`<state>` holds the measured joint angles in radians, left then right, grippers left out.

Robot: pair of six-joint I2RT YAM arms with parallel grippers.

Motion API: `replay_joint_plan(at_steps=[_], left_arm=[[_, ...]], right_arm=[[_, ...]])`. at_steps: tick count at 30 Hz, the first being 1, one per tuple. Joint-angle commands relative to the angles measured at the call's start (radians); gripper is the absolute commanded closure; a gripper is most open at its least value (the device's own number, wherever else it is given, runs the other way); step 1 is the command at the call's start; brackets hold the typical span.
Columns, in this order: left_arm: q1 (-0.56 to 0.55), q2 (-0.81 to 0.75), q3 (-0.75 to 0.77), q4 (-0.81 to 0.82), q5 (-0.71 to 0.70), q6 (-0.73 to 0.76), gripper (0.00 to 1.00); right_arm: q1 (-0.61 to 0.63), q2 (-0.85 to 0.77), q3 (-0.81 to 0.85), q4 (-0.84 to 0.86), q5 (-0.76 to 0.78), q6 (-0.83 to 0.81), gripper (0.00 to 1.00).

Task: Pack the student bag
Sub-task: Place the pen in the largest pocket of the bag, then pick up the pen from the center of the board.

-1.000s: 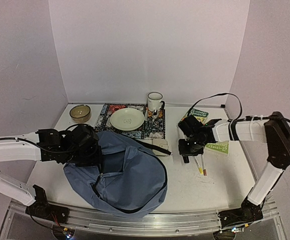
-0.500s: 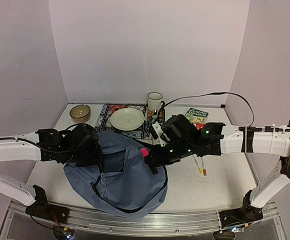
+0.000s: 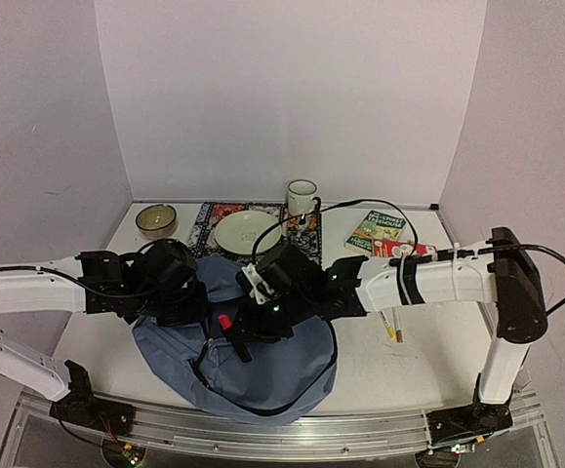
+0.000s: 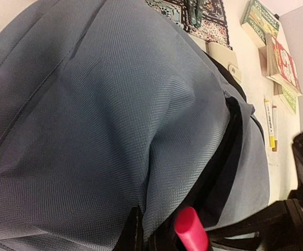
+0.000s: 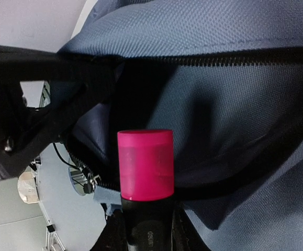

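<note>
- Pinching a black marker [image 5: 145,164] with a pink cap in right gripper [image 5: 143,232], jaws closed on the barrel, cap sticking out ahead.
- Holding the cap right at the open zipper mouth of the bag [image 3: 262,375], dark interior just behind it.
- Clamping bag fabric at the mouth's edge with left gripper [image 3: 186,300], jaws together on the cloth, edge held raised.
- Reaching over the bag from both sides, bag slumped at near-centre of table [image 3: 438,361], between the arms.
- Beyond the bag: patterned mat [image 3: 207,216] carrying plate [image 3: 248,232], mug [image 3: 302,197] at its far right corner, bowl [image 3: 155,220] off the mat to the left.
- Right of the bag: books [image 3: 380,226] towards the back wall, two pens [image 3: 392,327] side by side nearer the front.
</note>
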<state>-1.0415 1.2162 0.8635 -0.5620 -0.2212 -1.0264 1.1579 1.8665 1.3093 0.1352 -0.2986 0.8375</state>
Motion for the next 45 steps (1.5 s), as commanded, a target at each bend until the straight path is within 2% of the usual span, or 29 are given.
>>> replay_joint_plan(at_steps=[1, 8, 13, 18, 20, 25, 33, 38, 45], left_arm=[[-0.002, -0.004, 0.031, 0.116, 0.083, -0.004, 1.00], [-0.016, -0.060, -0.020, 0.130, 0.136, -0.033, 1.00], [-0.020, -0.094, -0.052, 0.134, 0.164, -0.057, 1.00], [-0.021, -0.103, -0.066, 0.158, 0.175, -0.073, 1.00], [-0.020, -0.098, -0.064, 0.174, 0.180, -0.077, 1.00], [-0.020, -0.111, -0.077, 0.197, 0.124, -0.105, 1.00], [-0.020, -0.130, -0.120, 0.198, 0.001, -0.139, 1.00], [-0.019, -0.096, -0.132, 0.198, -0.020, -0.140, 1.00], [-0.019, -0.058, -0.123, 0.196, -0.040, -0.125, 1.00]], right_arm=[[-0.006, 0.036, 0.056, 0.027, 0.035, 0.077, 1.00], [-0.032, 0.067, 0.061, 0.087, 0.127, 0.214, 1.00], [-0.036, 0.053, 0.049, 0.144, 0.283, 0.315, 1.00], [-0.038, 0.116, 0.098, 0.224, 0.283, 0.368, 1.00], [-0.037, 0.154, 0.144, 0.232, 0.240, 0.351, 0.96], [-0.035, 0.167, 0.174, 0.235, 0.155, 0.258, 0.69], [-0.035, 0.028, 0.059, 0.172, 0.125, 0.101, 0.46], [-0.035, -0.083, -0.006, 0.042, 0.195, -0.001, 0.43], [-0.063, -0.194, -0.070, -0.229, 0.357, -0.151, 0.43]])
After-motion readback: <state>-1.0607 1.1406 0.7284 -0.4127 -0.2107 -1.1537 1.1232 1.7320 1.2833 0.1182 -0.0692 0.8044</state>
